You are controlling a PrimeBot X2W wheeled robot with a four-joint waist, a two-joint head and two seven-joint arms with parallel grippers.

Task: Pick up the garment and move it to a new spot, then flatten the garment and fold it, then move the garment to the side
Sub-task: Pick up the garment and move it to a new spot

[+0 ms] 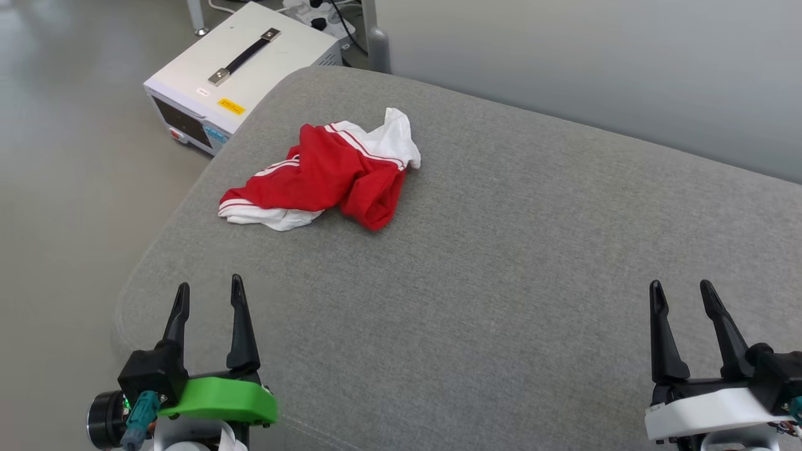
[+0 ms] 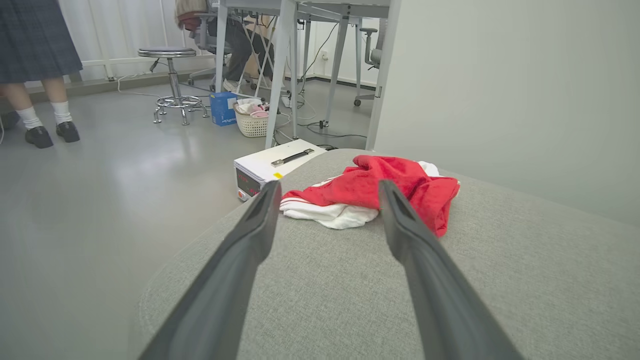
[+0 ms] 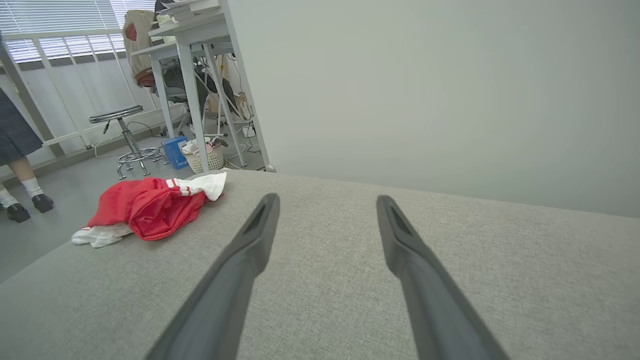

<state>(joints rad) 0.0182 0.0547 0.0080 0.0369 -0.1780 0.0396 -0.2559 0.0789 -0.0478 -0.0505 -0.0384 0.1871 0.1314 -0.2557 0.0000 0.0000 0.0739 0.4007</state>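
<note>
Grey fabric covers one wide cushion (image 1: 501, 263); one crumpled garment (image 1: 326, 175) lies far left on it. One white box (image 1: 250, 62) stands on the floor (image 1: 62, 188) beyond. Near, the left gripper (image 1: 210, 283) and right gripper (image 1: 681, 284) hover, fingers apart, empty.

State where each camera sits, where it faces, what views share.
Head view: on the head, looking down at the garment on the grey cushion; left gripper and right gripper show.
Left wrist view: on that wrist, low, facing the garment between its fingers.
Right wrist view: on that wrist, low, facing the wall past its fingers.
Shared: both wrist views catch garment and stool.
</note>
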